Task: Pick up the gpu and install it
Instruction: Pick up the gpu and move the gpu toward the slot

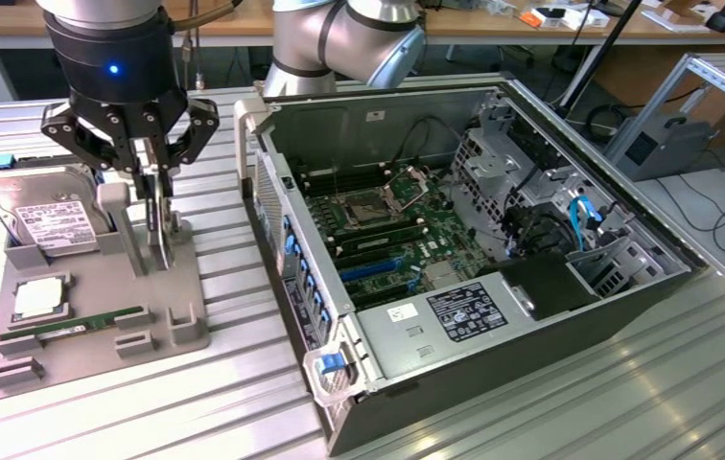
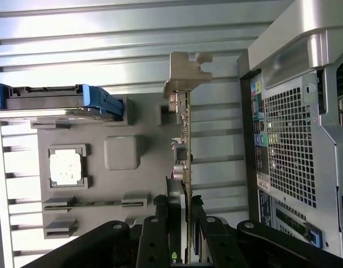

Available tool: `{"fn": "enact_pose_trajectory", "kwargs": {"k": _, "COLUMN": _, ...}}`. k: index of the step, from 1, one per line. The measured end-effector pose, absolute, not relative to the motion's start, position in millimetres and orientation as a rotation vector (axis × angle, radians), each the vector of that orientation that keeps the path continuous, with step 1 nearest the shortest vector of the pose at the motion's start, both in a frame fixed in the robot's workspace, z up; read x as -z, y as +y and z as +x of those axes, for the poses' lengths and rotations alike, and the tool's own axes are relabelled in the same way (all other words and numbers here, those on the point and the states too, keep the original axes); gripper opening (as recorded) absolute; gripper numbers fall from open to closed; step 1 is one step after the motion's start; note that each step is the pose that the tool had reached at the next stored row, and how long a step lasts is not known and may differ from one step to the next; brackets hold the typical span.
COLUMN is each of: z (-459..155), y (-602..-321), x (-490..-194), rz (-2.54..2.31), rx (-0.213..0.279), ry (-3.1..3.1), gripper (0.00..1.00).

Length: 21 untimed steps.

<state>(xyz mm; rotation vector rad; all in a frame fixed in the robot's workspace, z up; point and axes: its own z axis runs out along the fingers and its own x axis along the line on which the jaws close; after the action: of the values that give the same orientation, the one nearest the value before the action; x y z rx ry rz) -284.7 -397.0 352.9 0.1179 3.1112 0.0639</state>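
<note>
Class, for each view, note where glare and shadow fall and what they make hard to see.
Exterior view: pale glare streaks the ribbed table; the computer case is shadowed deep inside. Wrist view: the table's slats glare near white, the gpu has a brightly lit bracket, and the gripper reads as a dark mass.

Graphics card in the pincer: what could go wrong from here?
1. The pincer grips the thin graphics card by its slim edge, so it could tilt or slip.
2. Its metal bracket juts out beyond the grip and might catch the computer case wall on the way in.
</note>
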Motion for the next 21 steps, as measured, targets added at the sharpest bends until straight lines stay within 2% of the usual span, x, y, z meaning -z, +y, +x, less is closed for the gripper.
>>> {"fn": "enact_pose_trajectory", "kwargs": {"k": 21, "z": -284.7, "y": -397.0, "x": -357.3, "rz": 0.118, "rx": -0.064, "ry": 3.111, "gripper": 0.27}}
